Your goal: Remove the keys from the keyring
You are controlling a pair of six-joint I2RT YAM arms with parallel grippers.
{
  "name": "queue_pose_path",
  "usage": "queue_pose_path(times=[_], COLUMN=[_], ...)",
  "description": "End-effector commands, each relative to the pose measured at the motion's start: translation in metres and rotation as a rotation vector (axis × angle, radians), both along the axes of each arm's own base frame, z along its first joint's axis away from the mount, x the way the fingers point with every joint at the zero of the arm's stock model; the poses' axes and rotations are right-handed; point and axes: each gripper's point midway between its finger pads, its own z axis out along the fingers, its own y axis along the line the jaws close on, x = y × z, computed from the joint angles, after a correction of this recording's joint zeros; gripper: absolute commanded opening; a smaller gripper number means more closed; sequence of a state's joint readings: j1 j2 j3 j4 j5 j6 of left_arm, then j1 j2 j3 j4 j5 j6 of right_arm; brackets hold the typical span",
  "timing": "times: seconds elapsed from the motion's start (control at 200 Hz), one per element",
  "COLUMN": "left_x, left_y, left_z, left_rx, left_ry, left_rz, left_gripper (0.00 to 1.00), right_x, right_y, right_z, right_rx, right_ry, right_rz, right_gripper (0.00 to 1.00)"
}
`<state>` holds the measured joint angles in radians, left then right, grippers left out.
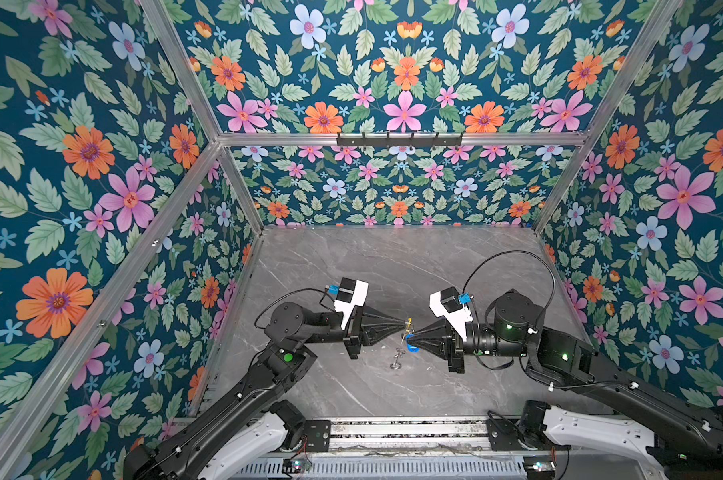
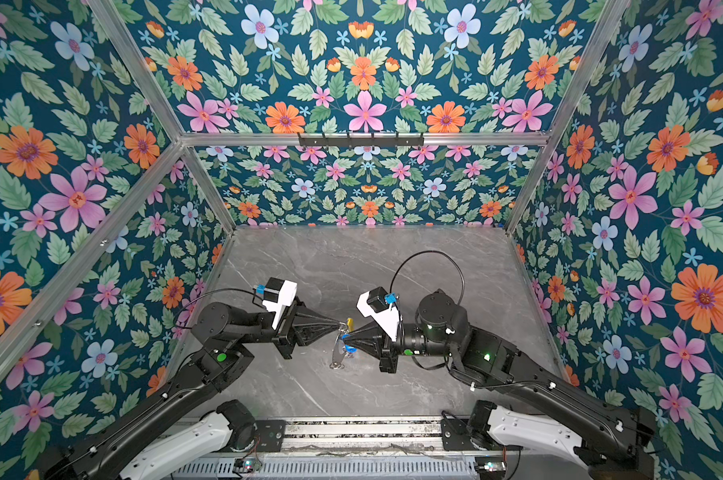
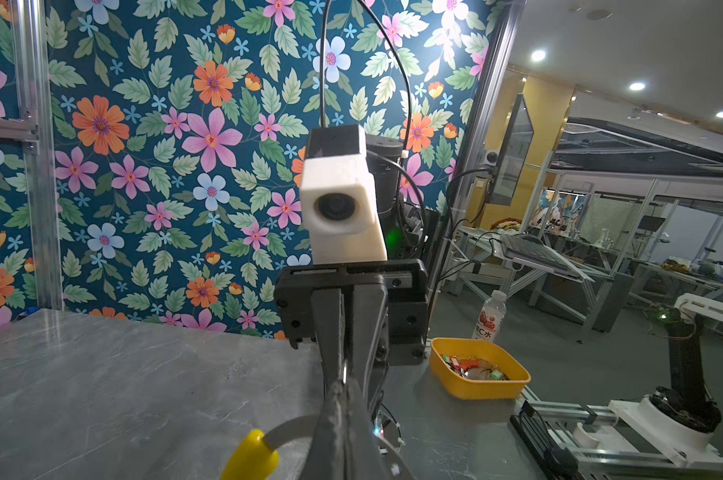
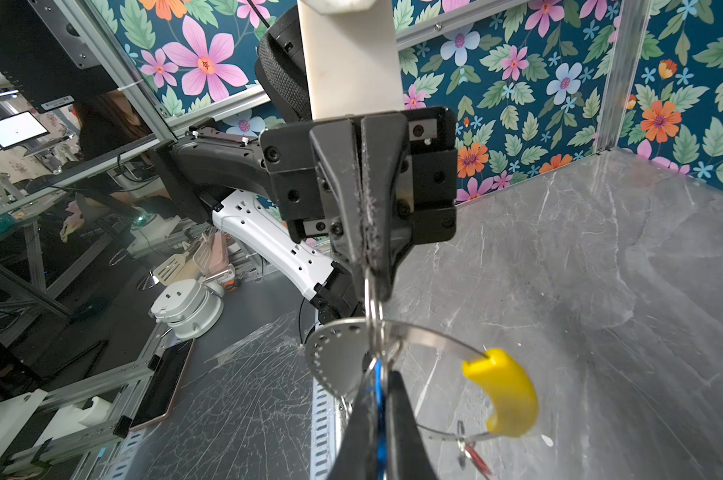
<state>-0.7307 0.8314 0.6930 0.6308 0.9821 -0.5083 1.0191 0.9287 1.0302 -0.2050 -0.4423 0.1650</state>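
My left gripper (image 1: 404,323) and right gripper (image 1: 410,337) meet tip to tip above the middle of the table in both top views. The left gripper (image 4: 371,270) is shut on the keyring (image 4: 430,338), with a small split ring (image 4: 373,303) sticking out of its tips. The ring's yellow segment (image 4: 501,395) lies just beside them. My right gripper (image 4: 381,376) is shut on the blue tag (image 4: 378,399) of one key. The rest of the keyring (image 1: 399,353) hangs down towards the table. A red tag (image 4: 478,459) dangles from its low side; both key blades are hidden.
The grey marble table (image 1: 393,266) is walled by floral panels on three sides. A rail (image 1: 409,432) runs along the front edge between the arm bases. Off the table stand a yellow bin (image 3: 478,386) of tagged keys and a bottle (image 3: 489,316).
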Motion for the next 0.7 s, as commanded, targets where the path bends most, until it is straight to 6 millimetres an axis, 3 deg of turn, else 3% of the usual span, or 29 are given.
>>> queue_pose_path(times=[0.0,0.42,0.695], left_x=[-0.002,-0.001,-0.002], left_y=[0.005,0.006,0.009], left_z=[0.013,0.013,0.013], left_rx=[-0.062,-0.074,-0.120], left_ry=[-0.028,-0.027,-0.012], left_rz=[0.007,0.018,0.010], left_gripper=[0.00,0.00,0.00], right_x=[-0.003,-0.001,0.004], right_y=[0.005,0.016,0.021], right_z=[0.002,-0.004,0.008], right_rx=[0.004,0.000,0.051], right_ry=[-0.001,0.023,-0.018], right_rz=[0.032,0.059,0.048], right_gripper=[0.00,0.00,0.00])
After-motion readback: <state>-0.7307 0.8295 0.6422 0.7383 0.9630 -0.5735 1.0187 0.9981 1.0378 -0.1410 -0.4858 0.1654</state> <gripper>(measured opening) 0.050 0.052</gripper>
